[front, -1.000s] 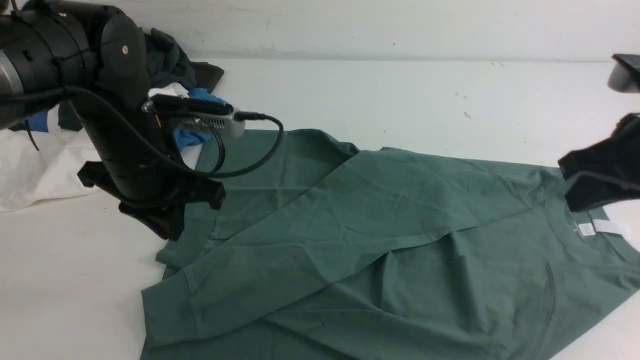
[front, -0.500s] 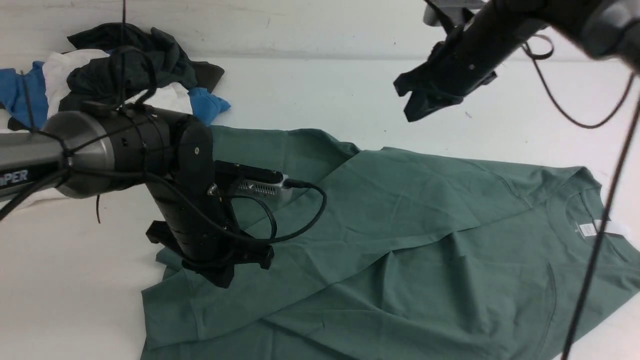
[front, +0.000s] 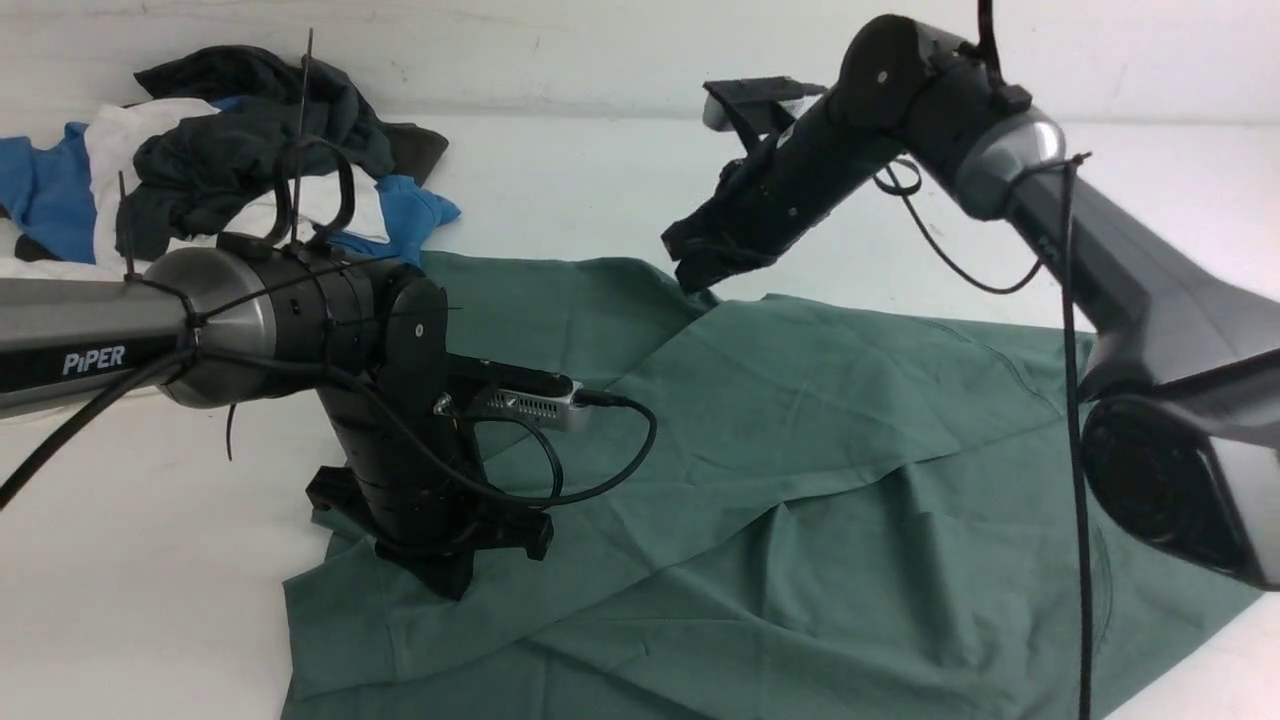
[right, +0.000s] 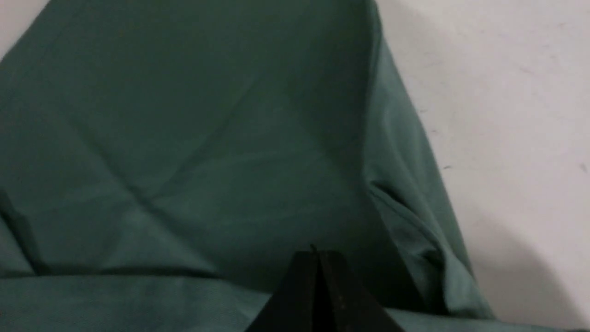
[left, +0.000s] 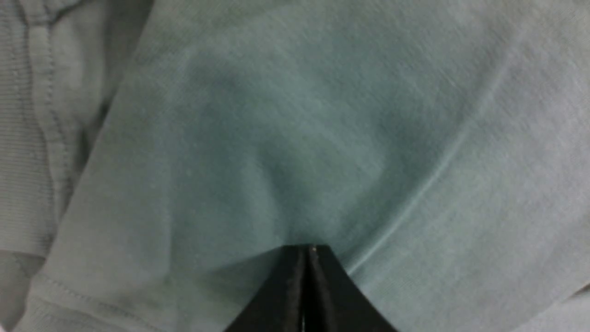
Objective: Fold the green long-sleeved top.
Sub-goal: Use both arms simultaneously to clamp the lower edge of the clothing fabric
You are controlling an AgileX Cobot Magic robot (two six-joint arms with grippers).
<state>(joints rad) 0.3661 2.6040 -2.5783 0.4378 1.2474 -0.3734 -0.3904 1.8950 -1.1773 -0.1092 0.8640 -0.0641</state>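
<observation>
As the left gripper (front: pixel 452 582) stood nearest to us, we recorded it first. Its jaws were closed and empty, resting on the green long-sleeved top (front: pixel 850 450), on the sleeve laid across the body, near the ribbed cuff. In the left wrist view, creases ran in toward the closed tips. Against the frame half a second earlier, this gripper had barely shifted and sat slightly lower.

The top lay spread on the white table (front: pixel 620 180), reaching from the near left toward the right.

The right arm (front: pixel 1100 260) had changed most. Earlier it hung higher over bare table; it had since swung left and down, and its body covered the collar. The right gripper (front: pixel 700 268) was closed and empty, just above the top's far folded edge, and we could not confirm contact.

Beyond, at the far left, lay a heap of dark, white and blue garments (front: pixel 230 160).
</observation>
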